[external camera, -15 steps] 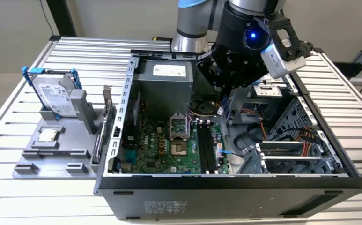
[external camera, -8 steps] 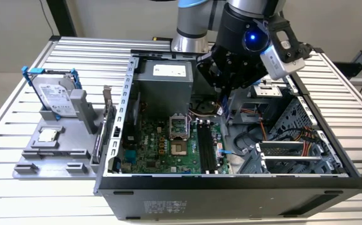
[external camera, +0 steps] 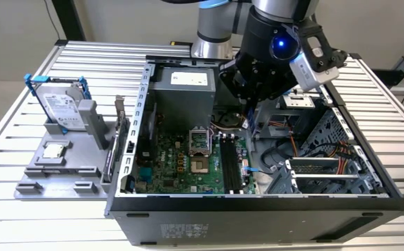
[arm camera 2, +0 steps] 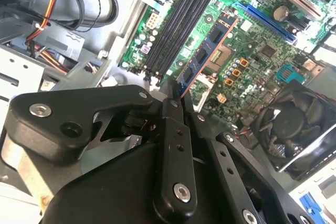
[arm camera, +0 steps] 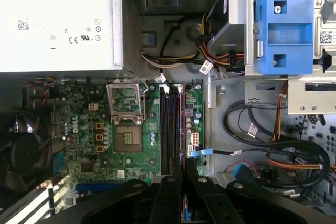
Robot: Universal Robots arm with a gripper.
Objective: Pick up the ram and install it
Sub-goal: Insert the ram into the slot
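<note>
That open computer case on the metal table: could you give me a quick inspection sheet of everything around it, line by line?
Surface: ribbed silver metal table, carrying the open dark computer case.
Job's things: thin bluish ram stick held above the green motherboard, near the long black memory slots.
Clutter: grey parts holder at the exterior view's left, with a silver hard drive in blue brackets and a small square silver chip.
Grippers: black gripper shut on the ram stick.
Cables: orange, yellow and black wire bundles inside the case.
Surroundings: pale wall behind the table.
</note>
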